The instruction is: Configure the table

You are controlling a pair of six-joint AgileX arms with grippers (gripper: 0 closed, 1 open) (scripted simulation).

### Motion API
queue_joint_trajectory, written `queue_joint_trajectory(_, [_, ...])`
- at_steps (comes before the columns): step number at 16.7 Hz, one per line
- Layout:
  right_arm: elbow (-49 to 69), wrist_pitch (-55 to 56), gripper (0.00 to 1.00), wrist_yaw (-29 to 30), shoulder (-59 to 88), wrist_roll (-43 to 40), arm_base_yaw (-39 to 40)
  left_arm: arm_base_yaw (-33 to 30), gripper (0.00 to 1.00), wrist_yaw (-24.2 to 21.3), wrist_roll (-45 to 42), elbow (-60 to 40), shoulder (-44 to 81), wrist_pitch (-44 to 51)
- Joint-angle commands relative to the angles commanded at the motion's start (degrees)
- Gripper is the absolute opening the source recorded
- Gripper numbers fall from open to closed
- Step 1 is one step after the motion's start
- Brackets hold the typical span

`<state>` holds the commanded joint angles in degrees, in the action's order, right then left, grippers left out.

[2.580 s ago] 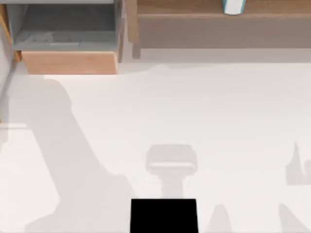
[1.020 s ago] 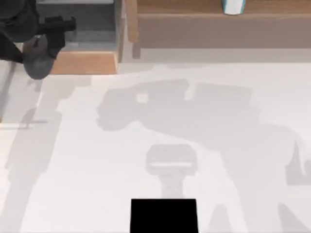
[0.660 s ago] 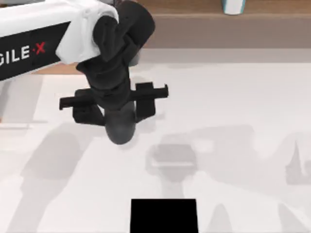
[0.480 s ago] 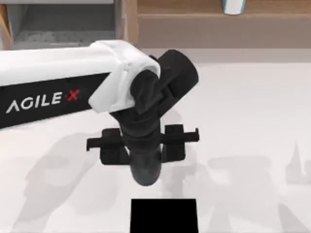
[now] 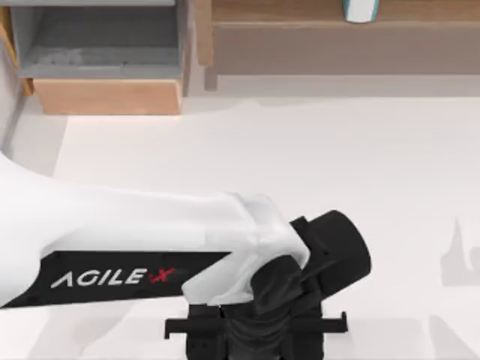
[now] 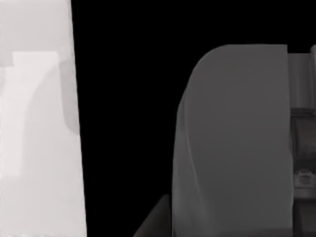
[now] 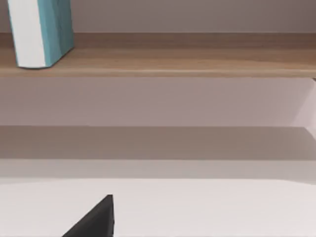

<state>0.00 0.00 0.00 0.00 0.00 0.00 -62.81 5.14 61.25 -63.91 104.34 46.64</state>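
The table [image 5: 337,150] is a wide, plain white top. My left arm, white with white lettering on a black band, reaches from the left side to the front centre. Its black wrist and left gripper [image 5: 255,341] hang over the front edge, seen from above. The left wrist view has a strip of the white table [image 6: 34,148] beside a black area and a large grey rounded shape [image 6: 232,143] close to the camera. A dark wedge of my right gripper [image 7: 94,221] sits low over the table [image 7: 207,207], facing the shelf.
A light-brown wooden shelf unit [image 5: 337,37] runs along the back right, with a teal-and-white item [image 5: 360,9] standing on it [image 7: 42,32]. A grey box with a wood front [image 5: 105,64] stands at the back left. Arm shadows lie at the right edge.
My left arm has swept from the grey box at the back left across the table to the front centre. It now covers the black square that lay at the front edge.
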Motion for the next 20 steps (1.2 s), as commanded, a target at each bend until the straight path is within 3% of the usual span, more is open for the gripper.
queue_joint_trajectory(20, [0.0,0.0,1.0,0.0,0.0,0.0,0.0,-0.2,0.0,-0.1,-0.1,-2.4,-2.0,-1.4])
